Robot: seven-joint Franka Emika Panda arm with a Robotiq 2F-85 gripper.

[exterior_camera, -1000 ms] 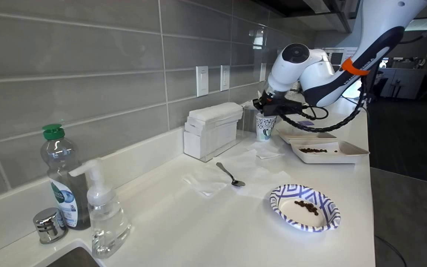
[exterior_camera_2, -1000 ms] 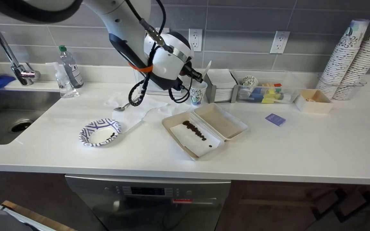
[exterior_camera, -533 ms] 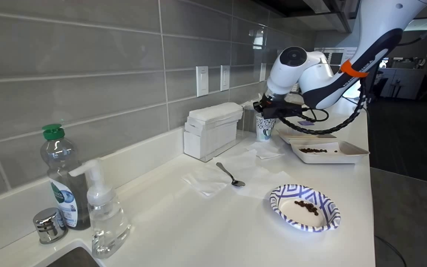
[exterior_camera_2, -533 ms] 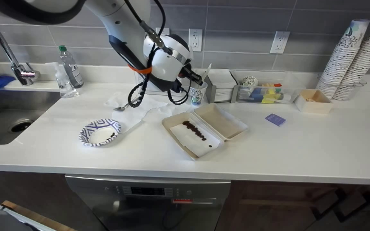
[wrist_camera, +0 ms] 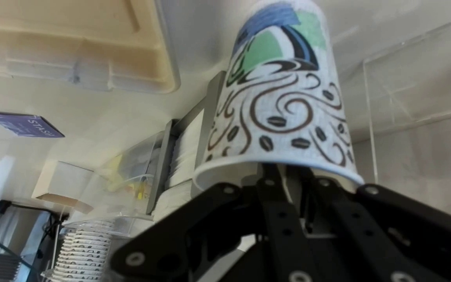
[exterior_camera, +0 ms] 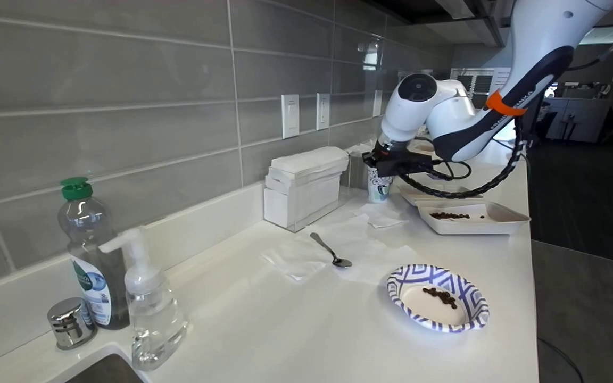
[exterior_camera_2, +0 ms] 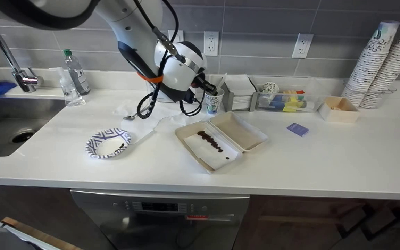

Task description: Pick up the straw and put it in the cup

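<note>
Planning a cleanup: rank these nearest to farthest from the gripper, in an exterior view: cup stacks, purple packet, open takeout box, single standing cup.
1. Single standing cup: right at the gripper.
2. Open takeout box: in front, nearer the camera.
3. Purple packet: to the picture's right.
4. Cup stacks: far right, toward the back.

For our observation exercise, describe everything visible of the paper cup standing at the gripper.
The paper cup is white, with a plain pale rim, narrowing toward its base. Brown swirls and dark coffee beans decorate it, with blue and green patches lower down. It stands upright on the counter, mouth up, beside a gray napkin holder. In the wrist view the gripper reaches into its mouth; contact with its sides cannot be told, and the inside is mostly hidden.
</note>
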